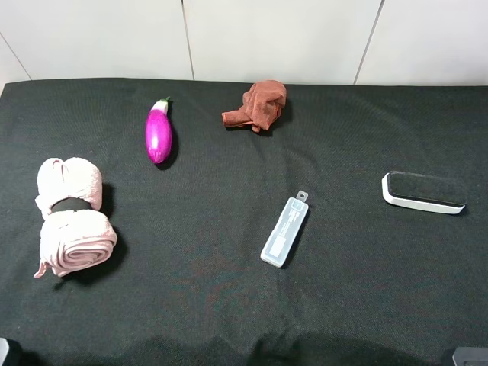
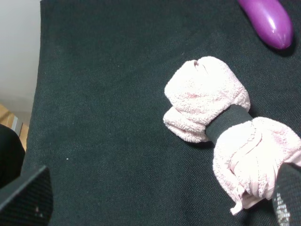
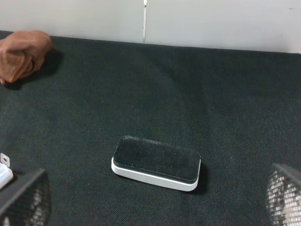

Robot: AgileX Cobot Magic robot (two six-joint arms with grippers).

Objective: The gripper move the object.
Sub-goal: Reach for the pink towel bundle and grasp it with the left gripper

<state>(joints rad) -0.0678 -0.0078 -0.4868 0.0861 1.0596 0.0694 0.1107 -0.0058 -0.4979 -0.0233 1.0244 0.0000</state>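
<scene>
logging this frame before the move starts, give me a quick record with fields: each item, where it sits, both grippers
surface: black cloth
towel: far left, banded at the middle, lying free
eggplant: back left
brown cloth: back centre
clear case: right of centre
eraser: far right
left gripper: jaws open, empty, towel in its view
right gripper: jaws open, empty, eraser in its view

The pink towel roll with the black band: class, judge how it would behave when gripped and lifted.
The pink towel roll looks like soft terry, so it would probably squash under the fingers. The black band cinches its middle, so it likely lifts as one bundle. Its lumpy doubled shape probably won't roll far.
</scene>
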